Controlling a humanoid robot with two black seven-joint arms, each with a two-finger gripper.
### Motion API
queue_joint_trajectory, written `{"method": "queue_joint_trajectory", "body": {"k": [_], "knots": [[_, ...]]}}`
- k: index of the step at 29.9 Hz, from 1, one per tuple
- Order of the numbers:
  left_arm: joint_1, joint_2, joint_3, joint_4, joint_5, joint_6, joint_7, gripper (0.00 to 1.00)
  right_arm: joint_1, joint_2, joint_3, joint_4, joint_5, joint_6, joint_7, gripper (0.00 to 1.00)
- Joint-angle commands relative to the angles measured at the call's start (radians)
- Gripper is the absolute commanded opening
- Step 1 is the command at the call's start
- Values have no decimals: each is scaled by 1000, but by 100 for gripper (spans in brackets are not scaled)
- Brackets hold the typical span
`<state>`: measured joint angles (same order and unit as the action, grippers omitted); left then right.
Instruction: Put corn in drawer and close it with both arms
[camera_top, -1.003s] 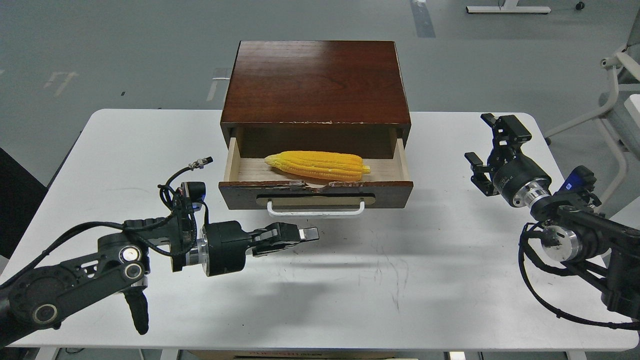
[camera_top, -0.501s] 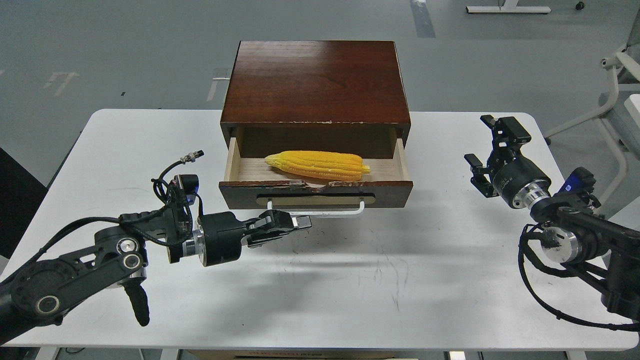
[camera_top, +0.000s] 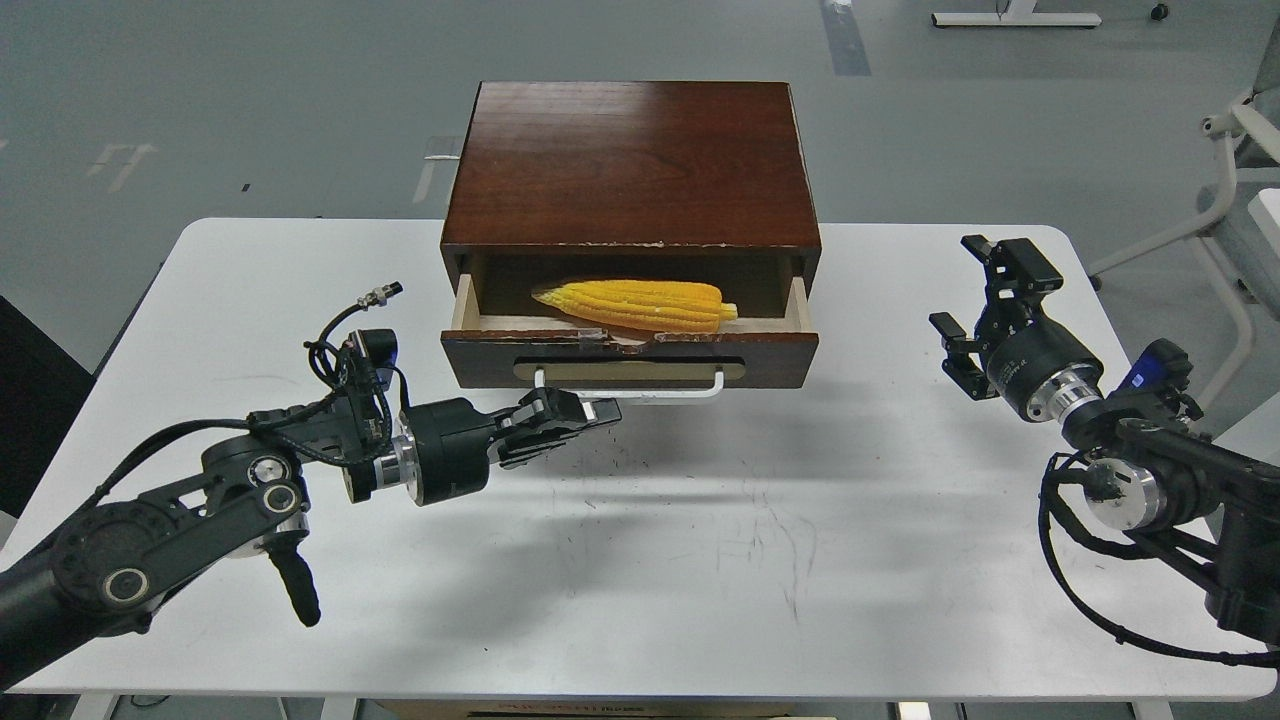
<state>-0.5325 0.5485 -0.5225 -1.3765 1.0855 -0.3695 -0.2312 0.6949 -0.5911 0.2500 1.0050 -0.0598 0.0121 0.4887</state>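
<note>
The yellow corn (camera_top: 636, 305) lies lengthwise inside the drawer (camera_top: 630, 358), which stands about half open in the dark wooden cabinet (camera_top: 632, 165). The drawer has a chipped reddish-brown front with a white bar handle (camera_top: 628, 390). My left gripper (camera_top: 585, 415) is shut with nothing in it, its tips against the drawer front just below the left part of the handle. My right gripper (camera_top: 985, 295) is open and empty, held above the table well to the right of the drawer.
The cabinet stands at the back middle of a white table (camera_top: 700, 540). Cables loop around my left wrist (camera_top: 350, 400). A white chair frame (camera_top: 1235, 200) stands off the table at the right.
My left gripper has moved forward against the drawer front, and the drawer has slid partway into the cabinet with the corn. The right arm has barely moved.
</note>
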Motion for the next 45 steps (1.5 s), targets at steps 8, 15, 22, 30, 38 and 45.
{"method": "queue_joint_trajectory", "body": {"k": [8, 15, 22, 30, 38, 45], "knots": [[-41, -53, -13, 89, 1, -3, 1, 0, -17, -12, 2, 3, 0, 0, 0, 100], [-70, -101, -14, 143, 1, 14, 3, 0, -25, -16, 2, 3, 0, 0, 0, 100], [-73, -104, -25, 168, 1, 38, 6, 0, -29, -16, 2, 4, 0, 0, 0, 100], [-72, -105, -60, 174, 1, 57, 36, 0, -31, -16, 0, 7, 0, 0, 0, 100], [-70, -105, -60, 174, 1, 98, 56, 0, -35, -16, 0, 7, 0, 0, 0, 100], [-70, -108, -59, 185, 1, 124, 70, 0, -35, -16, 0, 7, 0, 0, 0, 100]]}}
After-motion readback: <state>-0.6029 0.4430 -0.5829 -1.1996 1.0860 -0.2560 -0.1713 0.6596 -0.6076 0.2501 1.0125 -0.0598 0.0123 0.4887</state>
